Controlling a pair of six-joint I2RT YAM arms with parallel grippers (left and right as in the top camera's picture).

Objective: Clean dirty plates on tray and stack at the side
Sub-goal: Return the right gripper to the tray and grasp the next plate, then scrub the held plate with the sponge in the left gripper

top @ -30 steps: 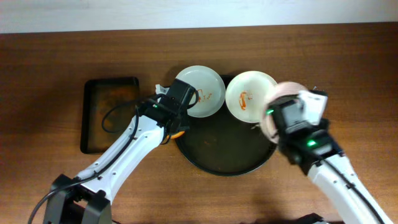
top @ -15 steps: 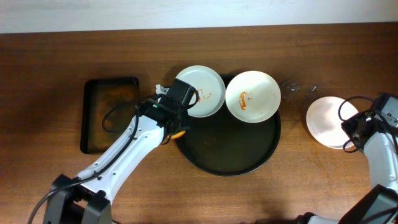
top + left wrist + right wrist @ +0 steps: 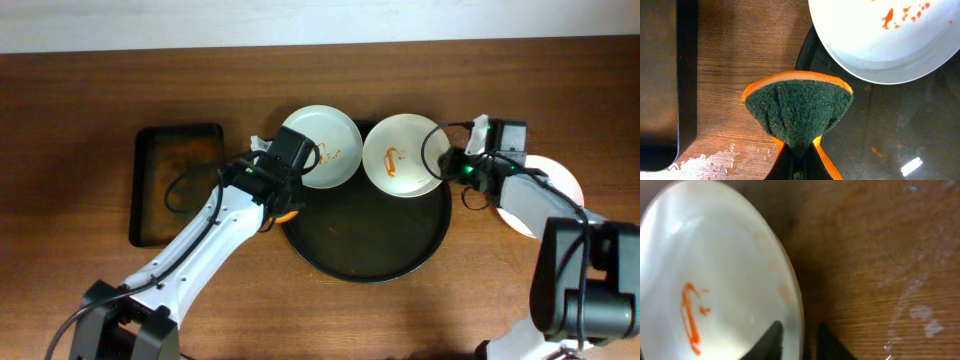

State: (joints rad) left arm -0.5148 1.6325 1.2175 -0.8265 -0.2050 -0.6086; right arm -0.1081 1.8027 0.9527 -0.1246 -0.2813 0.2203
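Brown wooden worktop [image 3: 90, 90] under everything. Round black tray [image 3: 365, 245] at centre, carrying two dirty plates along its far edge. Rectangular dark tray [image 3: 137, 190] well apart to the left, nothing visible in it.

White round plate with orange flecks [image 3: 335, 135] overhanging the round tray's rim. White round plate with an orange squiggle [image 3: 400, 150] just beside it. Both unwiped, judging by the smears. Clean white plate [image 3: 566, 185] on bare wood at the right, partly hidden under the right arm; presumably the start of the stack.

Left gripper [image 3: 799, 152]: jaws closed tight on an orange-backed green scouring sponge [image 3: 797, 107], held at the tray's left edge just beside the flecked plate. Contact with the wood unclear.

Right gripper [image 3: 800, 340]: jaws narrowly apart, astride the squiggle plate's right-hand rim, one finger inside, one outside. No firm pinch visible yet.

Risks, as judged:
- Shallow bite on a glossy, sloped rim, hence slip or tilt on lifting.
- Knock against the neighbouring plate.
- Smear carried to the stack if moved before wiping.
- Water droplets [image 3: 920, 315] on the wood, hence a slick landing spot.
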